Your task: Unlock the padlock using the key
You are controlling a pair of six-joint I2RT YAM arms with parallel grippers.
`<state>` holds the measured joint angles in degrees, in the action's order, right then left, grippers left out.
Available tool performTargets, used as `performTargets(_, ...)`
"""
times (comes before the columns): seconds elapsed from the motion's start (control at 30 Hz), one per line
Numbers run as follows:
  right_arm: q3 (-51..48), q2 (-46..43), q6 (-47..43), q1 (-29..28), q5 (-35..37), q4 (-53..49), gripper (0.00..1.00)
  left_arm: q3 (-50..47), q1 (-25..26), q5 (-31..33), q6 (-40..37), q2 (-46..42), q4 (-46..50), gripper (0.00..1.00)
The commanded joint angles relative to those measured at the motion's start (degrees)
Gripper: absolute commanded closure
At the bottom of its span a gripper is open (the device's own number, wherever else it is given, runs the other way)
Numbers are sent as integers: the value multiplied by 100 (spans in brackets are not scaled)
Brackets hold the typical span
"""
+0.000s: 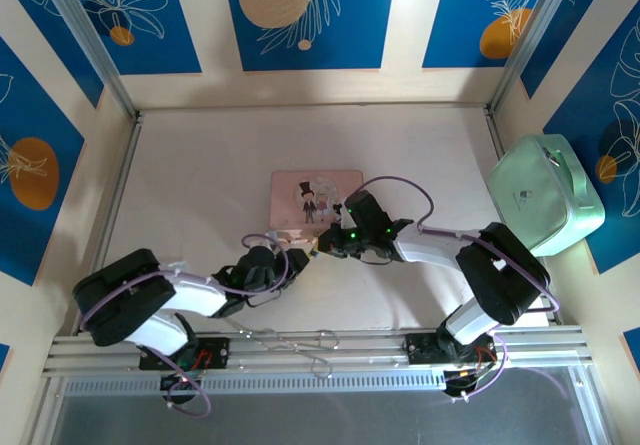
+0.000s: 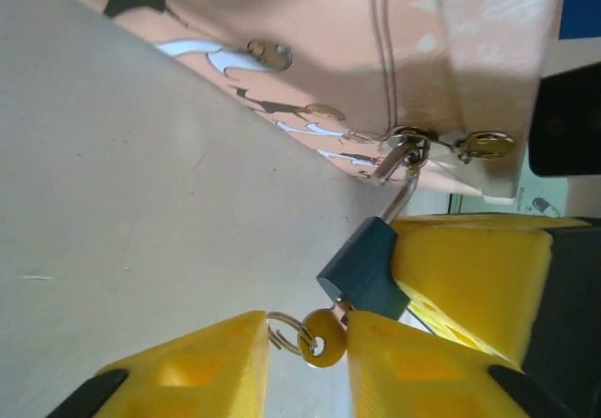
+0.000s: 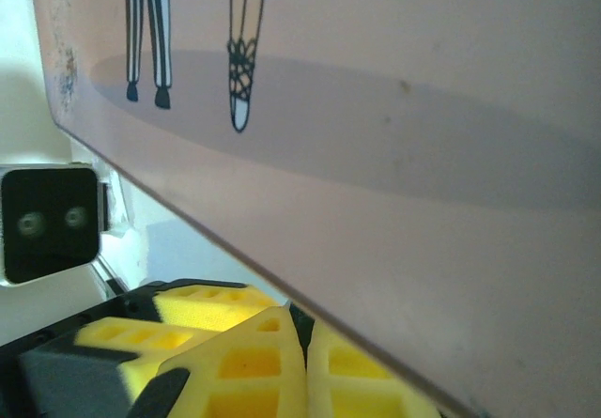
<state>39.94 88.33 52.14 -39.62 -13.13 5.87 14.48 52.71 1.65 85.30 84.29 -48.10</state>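
Left wrist view: left tool [image 2: 308,345] narrowly apart around the key [image 2: 322,338] below the padlock [image 2: 362,268], clamping unclear.

A pale desk [image 1: 200,165] lies under even light, walled at 9, 12 and 3 o'clock by blue wall panels [image 1: 300,15] printed with white leaves and orange discs. A mint-green case [image 1: 545,195] sits at 3 o'clock, an aluminium rail [image 1: 330,350] at 6.

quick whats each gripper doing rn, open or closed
left gripper: still slightly open, closing on the key at the bottom of the padlock
right gripper: closed, apparently pinching the padlock
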Motion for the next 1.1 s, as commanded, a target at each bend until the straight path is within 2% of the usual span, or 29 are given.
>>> performTargets(0.0, -179, 149, 452, 17, -365, -110, 100, -61, -50, -39, 148, 303, -668, 75)
performTargets(0.2, -189, 175, 482, -2, -359, -78, 100, -70, -50, -60, 268, 710, -1334, 81)
performTargets(0.47, -257, 193, 589, -45, -288, 28, 100, -123, -50, -20, 290, 795, -1573, 100)
performTargets(0.57, -268, 185, 680, -79, -209, 97, 100, -154, -50, 9, 294, 796, -1606, 100)
performTargets(0.6, -280, 155, 734, -105, -132, 117, 96, -149, -50, 11, 302, 798, -1631, 100)
performTargets(0.7, -452, -79, 982, -209, 263, 374, 65, -169, -41, 39, 329, 814, -1669, 100)
performTargets(0.73, -555, -203, 1089, -245, 415, 549, 58, -172, -41, 47, 338, 823, -1681, 100)
performTargets(0.93, -1194, -1088, 1682, -673, 1720, 1182, 45, -233, -37, 96, 380, 916, -1878, 100)
performTargets(1.07, -1472, -1324, 1986, -847, 2175, 1412, 38, -226, -41, 81, 424, 1054, -2088, 100)
